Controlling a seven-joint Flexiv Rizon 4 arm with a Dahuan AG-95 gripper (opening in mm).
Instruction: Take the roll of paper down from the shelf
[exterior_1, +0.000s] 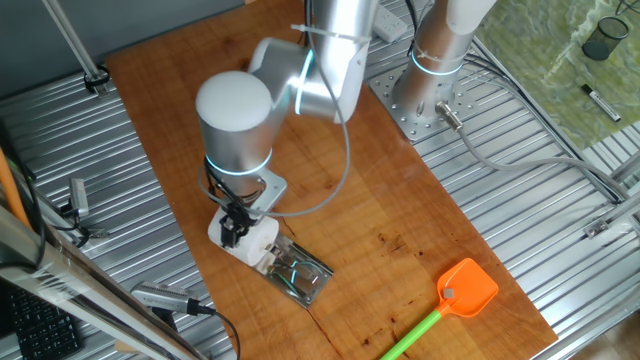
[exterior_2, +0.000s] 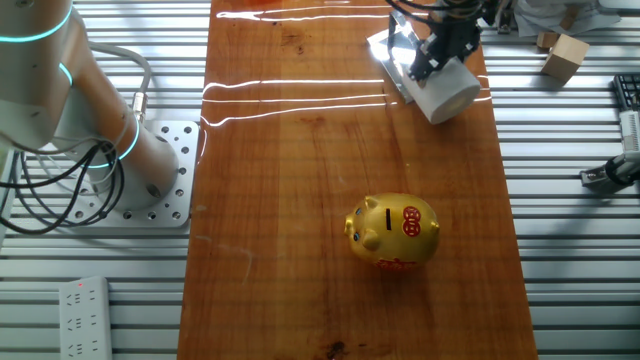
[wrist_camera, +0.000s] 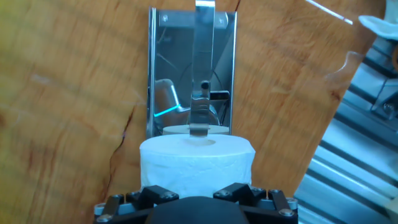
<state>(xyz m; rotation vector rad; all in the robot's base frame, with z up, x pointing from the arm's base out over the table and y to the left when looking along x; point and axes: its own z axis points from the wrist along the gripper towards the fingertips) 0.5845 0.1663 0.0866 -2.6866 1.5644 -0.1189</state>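
The roll of paper (wrist_camera: 196, 163) is white and plump and lies on its side at the near end of the shelf (wrist_camera: 171, 74), a shiny metal stand on the wooden board. The shelf's metal arm reaches the roll's far end face. My gripper (wrist_camera: 197, 188) is over the roll with a black finger (wrist_camera: 158, 194) on each side, shut on it. In one fixed view the gripper (exterior_1: 234, 228) grips the roll (exterior_1: 256, 240) beside the shelf (exterior_1: 303, 274). In the other fixed view the roll (exterior_2: 449, 92) sits below the gripper (exterior_2: 436, 52), next to the shelf (exterior_2: 392, 52).
A golden piggy bank (exterior_2: 393, 231) stands mid-board. An orange toy shovel (exterior_1: 466, 289) lies near the board's corner. The wooden board (exterior_1: 430, 220) rests on a slatted metal table. A second arm's base (exterior_1: 428, 95) is bolted beside the board. A wooden block (exterior_2: 566, 55) lies off the board.
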